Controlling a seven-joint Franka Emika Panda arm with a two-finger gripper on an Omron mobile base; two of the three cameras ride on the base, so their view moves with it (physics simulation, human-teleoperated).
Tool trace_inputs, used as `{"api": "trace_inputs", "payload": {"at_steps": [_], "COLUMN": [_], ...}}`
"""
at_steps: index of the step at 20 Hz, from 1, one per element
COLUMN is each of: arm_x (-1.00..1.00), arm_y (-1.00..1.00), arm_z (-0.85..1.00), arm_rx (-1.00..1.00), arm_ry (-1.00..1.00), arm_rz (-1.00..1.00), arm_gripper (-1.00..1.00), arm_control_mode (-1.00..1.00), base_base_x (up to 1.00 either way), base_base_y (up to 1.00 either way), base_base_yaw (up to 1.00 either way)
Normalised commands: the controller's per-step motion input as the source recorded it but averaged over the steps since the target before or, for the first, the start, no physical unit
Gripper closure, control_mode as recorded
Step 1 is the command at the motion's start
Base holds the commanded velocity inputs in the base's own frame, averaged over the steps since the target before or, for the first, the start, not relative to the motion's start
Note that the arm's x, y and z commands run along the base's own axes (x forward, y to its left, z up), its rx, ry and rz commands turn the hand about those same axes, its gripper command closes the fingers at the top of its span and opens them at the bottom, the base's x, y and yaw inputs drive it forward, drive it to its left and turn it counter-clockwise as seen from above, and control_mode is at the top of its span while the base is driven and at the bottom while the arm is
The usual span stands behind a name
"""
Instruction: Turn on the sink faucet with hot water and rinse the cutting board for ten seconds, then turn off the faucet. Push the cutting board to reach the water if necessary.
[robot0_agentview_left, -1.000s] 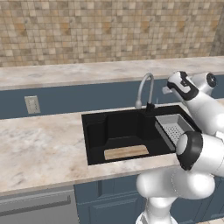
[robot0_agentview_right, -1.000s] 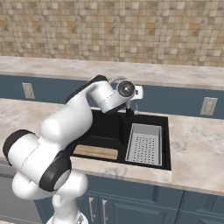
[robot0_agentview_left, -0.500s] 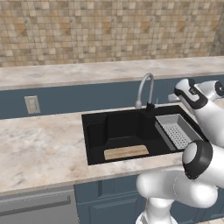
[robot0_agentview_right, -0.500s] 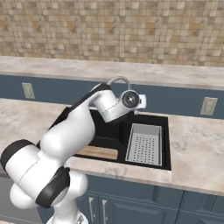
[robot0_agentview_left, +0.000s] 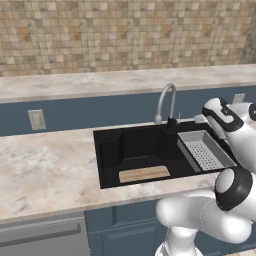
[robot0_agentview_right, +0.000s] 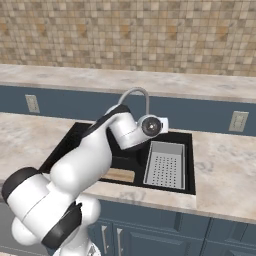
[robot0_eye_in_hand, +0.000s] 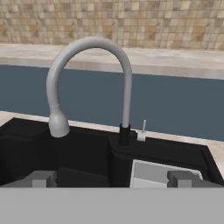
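The sink faucet (robot0_eye_in_hand: 93, 45) is a grey gooseneck on a dark base, with a small lever (robot0_eye_in_hand: 142, 131) just right of the base. My gripper (robot0_eye_in_hand: 112, 179) faces it from the front, open, with nothing between the fingertips (robot0_eye_in_hand: 42, 178). In the left base view my hand (robot0_agentview_left: 219, 113) hovers right of the faucet (robot0_agentview_left: 167, 101), above the back of the grey tray (robot0_agentview_left: 205, 150). The cutting board (robot0_agentview_left: 144, 174) lies flat on the floor of the black sink (robot0_agentview_left: 107, 150), at its front; it also shows under my arm as the cutting board (robot0_agentview_right: 120, 175). The water is out of view.
The grey perforated tray (robot0_agentview_right: 165, 164) fills the sink's right side. A marble counter (robot0_agentview_left: 45, 170) surrounds the basin, with a blue backsplash, wall outlets (robot0_agentview_left: 36, 119) and a tiled wall behind. A dishwasher front (robot0_agentview_left: 42, 235) sits lower left.
My hand has moved right and slightly down, from beside the faucet's arch to over the tray's back edge. The gripper stayed open; the board has not moved.
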Motion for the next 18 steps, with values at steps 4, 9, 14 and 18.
{"api": "trace_inputs", "payload": {"at_steps": [4,9,14,18], "arm_x": [-0.01,-0.07,0.0,0.0], "arm_y": [-0.05,-0.04,0.0,0.0], "arm_z": [-0.27,-0.2,-0.07,-0.05], "arm_rx": [0.0,0.0,0.0,0.0], "arm_ry": [-0.01,0.0,0.0,0.0], "arm_rz": [0.01,0.02,0.0,0.0], "arm_gripper": [-1.0,-1.0,-1.0,-1.0], "arm_control_mode": [-1.0,-1.0,-1.0,-1.0], "base_base_x": [0.0,0.0,0.0,0.0], "base_base_y": [0.0,0.0,0.0,0.0], "base_base_yaw": [0.0,0.0,0.0,0.0]}}
